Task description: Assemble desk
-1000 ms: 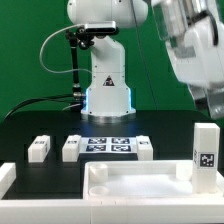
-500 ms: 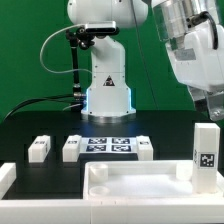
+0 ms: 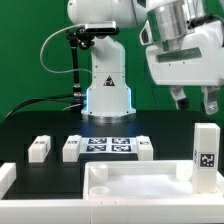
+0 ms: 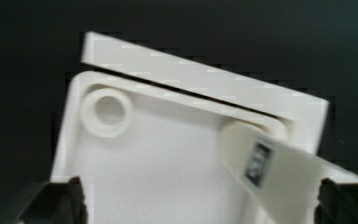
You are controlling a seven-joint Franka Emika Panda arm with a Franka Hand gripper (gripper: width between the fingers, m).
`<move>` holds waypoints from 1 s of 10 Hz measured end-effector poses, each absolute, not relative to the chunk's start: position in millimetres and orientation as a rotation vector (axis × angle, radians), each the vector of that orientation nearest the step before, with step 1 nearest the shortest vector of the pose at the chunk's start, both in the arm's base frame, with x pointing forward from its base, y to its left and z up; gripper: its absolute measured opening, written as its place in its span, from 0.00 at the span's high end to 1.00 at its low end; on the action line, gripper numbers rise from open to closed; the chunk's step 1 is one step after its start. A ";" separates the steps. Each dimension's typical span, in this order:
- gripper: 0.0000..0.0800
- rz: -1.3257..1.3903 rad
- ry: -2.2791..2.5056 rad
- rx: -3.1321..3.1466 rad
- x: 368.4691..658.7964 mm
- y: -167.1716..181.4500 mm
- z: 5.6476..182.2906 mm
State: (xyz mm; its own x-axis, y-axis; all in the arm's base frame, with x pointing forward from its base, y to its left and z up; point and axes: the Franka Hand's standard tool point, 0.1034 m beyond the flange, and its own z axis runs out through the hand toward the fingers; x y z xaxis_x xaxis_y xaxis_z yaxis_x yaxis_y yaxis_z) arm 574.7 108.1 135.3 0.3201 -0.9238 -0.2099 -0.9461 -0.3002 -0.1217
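Now: two loose legs (image 3: 38, 148) (image 3: 72, 148) at 9 o'clock of marker board (image 3: 108, 145), third leg (image 3: 143, 148) at its 3. Desk panel (image 3: 130, 185) up front, at board's 6 o'clock. Upright leg (image 3: 205, 155) stands at panel's rt end. Gripper (image 3: 195, 102) at 12 o'clock over it, jaws apart, empty.

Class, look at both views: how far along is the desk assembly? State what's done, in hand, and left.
Done: one leg stands upright on a corner of the desk panel. In hand: nothing; the gripper hangs open above. Left: three legs lie loose beyond the panel.
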 end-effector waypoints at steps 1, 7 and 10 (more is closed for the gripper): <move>0.19 0.158 1.662 -2.414 570.5 116.7 132.9; 0.19 0.091 0.956 -2.776 546.7 109.2 107.4; 0.19 0.058 0.574 -2.926 504.6 94.7 71.5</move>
